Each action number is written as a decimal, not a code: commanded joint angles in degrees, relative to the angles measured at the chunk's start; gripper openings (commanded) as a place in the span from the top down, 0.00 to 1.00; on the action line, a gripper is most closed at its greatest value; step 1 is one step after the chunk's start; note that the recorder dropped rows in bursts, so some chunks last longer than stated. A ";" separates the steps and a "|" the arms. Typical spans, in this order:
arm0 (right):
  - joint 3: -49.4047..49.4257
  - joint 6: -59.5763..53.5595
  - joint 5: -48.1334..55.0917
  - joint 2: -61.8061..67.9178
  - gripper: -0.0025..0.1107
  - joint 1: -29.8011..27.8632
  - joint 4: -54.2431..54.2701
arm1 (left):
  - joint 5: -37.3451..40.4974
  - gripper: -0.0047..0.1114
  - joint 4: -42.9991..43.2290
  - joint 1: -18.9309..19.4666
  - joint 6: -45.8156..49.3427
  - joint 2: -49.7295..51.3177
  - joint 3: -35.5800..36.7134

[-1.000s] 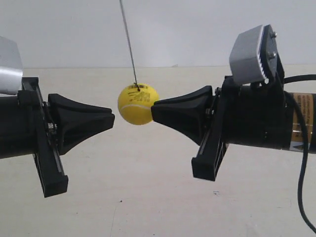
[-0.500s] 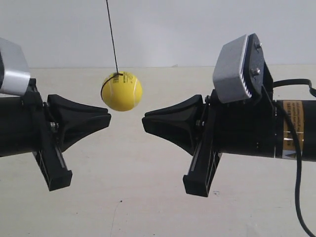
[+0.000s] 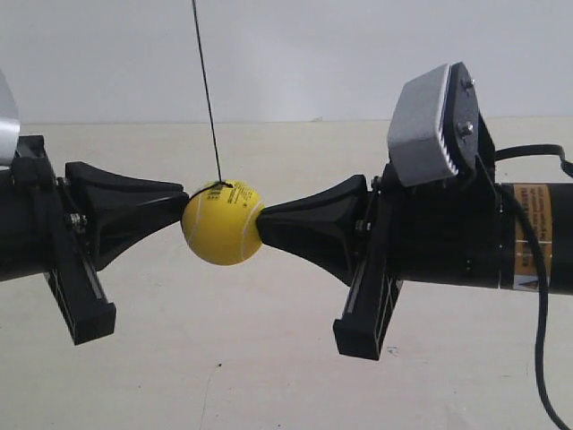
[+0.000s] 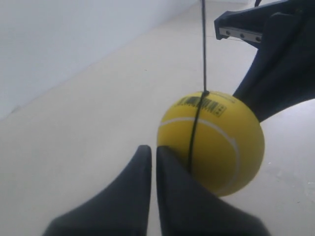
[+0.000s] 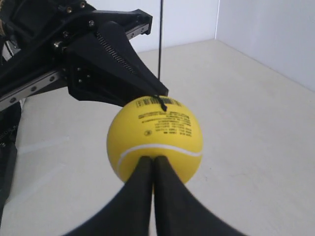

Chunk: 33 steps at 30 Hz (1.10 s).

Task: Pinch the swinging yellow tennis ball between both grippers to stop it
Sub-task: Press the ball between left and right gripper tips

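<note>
A: Where is the ball (image 3: 222,224)?
B: At frame centre, between left gripper (image 4: 152,150) and right gripper (image 5: 151,160); both tips touch it, on opposite sides.
A: The jaws?
B: Both pairs closed, holding nothing inside.

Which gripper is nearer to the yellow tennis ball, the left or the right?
Neither: both touch it. The left gripper presses its shut jaws against one side of the yellow tennis ball, the right gripper against the opposite side.
</note>
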 commanded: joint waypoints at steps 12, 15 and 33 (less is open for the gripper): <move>-0.28 1.26 -1.05 0.13 0.98 0.04 -0.59 | -2.68 0.92 0.66 -0.45 0.15 -0.03 0.30; -0.28 1.26 -1.16 0.13 0.98 0.04 -0.63 | -2.68 0.92 0.66 -0.45 0.15 -0.03 0.30; -0.28 1.26 -1.06 0.13 0.98 0.04 -0.78 | -2.68 0.92 1.53 -0.45 -0.76 -0.03 0.30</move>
